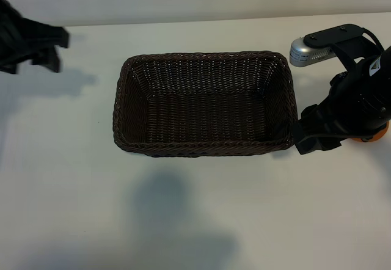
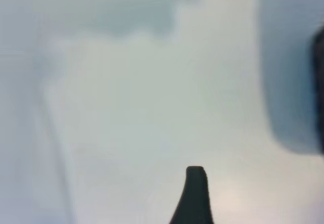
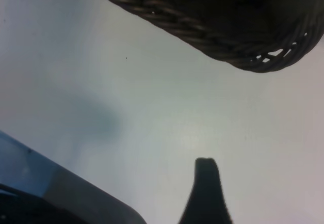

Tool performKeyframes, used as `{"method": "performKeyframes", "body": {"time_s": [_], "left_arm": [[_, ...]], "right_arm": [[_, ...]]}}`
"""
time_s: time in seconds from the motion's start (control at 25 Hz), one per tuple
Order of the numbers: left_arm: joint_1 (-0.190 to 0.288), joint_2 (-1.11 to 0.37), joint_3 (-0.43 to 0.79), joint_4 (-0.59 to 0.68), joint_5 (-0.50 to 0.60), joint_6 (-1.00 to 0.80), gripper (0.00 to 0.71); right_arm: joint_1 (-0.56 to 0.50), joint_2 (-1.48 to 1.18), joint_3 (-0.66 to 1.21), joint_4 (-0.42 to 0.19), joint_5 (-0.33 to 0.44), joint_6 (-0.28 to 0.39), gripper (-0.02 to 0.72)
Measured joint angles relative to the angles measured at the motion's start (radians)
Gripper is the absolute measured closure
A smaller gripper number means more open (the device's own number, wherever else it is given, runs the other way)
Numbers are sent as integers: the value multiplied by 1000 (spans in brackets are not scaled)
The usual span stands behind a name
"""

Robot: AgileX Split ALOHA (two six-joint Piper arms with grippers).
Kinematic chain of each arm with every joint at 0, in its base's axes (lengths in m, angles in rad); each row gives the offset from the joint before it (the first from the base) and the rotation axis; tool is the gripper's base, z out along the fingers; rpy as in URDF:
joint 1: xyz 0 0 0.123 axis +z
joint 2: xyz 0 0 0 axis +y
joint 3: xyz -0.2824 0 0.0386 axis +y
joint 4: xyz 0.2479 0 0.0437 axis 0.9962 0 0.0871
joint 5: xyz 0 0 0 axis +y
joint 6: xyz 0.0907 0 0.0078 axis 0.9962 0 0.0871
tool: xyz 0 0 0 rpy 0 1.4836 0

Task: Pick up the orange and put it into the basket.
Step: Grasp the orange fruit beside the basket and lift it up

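Observation:
The dark brown wicker basket [image 1: 204, 104] stands in the middle of the white table with nothing in it; one corner of it [image 3: 253, 57] shows in the right wrist view. Only an edge of the orange [image 1: 374, 137] peeks out from under the right arm at the far right. My right gripper [image 1: 308, 137] hangs well above the table beside the basket's near right corner, open, with one dark fingertip [image 3: 205, 173] over bare table and nothing between its fingers. My left gripper [image 1: 33, 59] is at the far left, back from the basket, open over bare table, one fingertip [image 2: 196, 188] in sight.
A silver-grey part [image 1: 308, 51] sticks out by the right arm behind the basket's far right corner. The white table [image 1: 195, 221] runs wide in front of the basket. A grey-blue shape [image 3: 66, 193] fills a corner of the right wrist view.

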Motion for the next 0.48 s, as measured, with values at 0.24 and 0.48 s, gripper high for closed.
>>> {"method": "performKeyframes", "body": {"time_s": [0.24,0.48], "left_arm": [[71,0,-16,-3,39,48,100],[222,-68,-16,-93,69,148,113]], "right_arm": [[0,0,0,0,0,0,178],[0,0,0,0,0,0,179]]}}
